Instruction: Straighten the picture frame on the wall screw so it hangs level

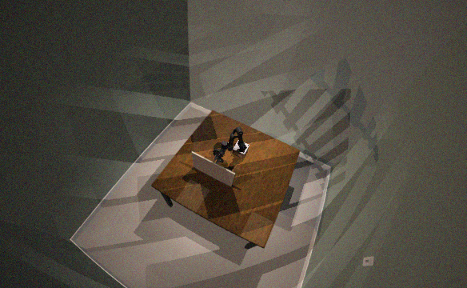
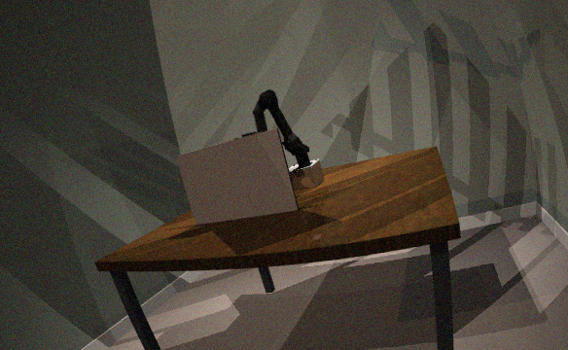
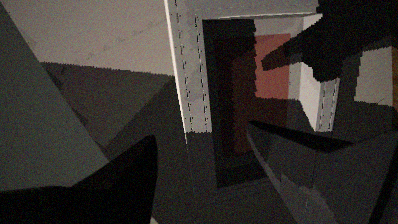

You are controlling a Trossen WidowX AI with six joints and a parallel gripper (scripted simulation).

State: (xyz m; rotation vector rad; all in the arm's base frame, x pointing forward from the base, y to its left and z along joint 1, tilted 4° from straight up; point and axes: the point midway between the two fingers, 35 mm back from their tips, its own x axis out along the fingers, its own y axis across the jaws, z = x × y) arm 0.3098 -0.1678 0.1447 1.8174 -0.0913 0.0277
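The picture frame [image 3: 194, 95] shows in the wrist view as a pale grey border around a dark inside with a red picture [image 3: 274, 80]. Its lower part lies in shadow, and a black shape covers its upper right part. My gripper [image 3: 202, 135] [image 1: 218, 158] is open, with its fingertips apart in front of the frame. The frame's left bar shows between them in the image, and nothing is held; the gap to the frame cannot be judged. In the exterior view the gripper is hidden behind the upright panel. The screw and the notched strip are hidden, and the tilt cannot be told clearly.
The upright panel [image 1: 211, 170] [image 2: 237, 180] stands on the wooden table [image 1: 257, 192] [image 2: 386, 194], its back to the top and exterior views. The arm's base sits on a white block [image 1: 246, 146] [image 2: 315, 175] behind the panel. Strong shadows cross the table and walls.
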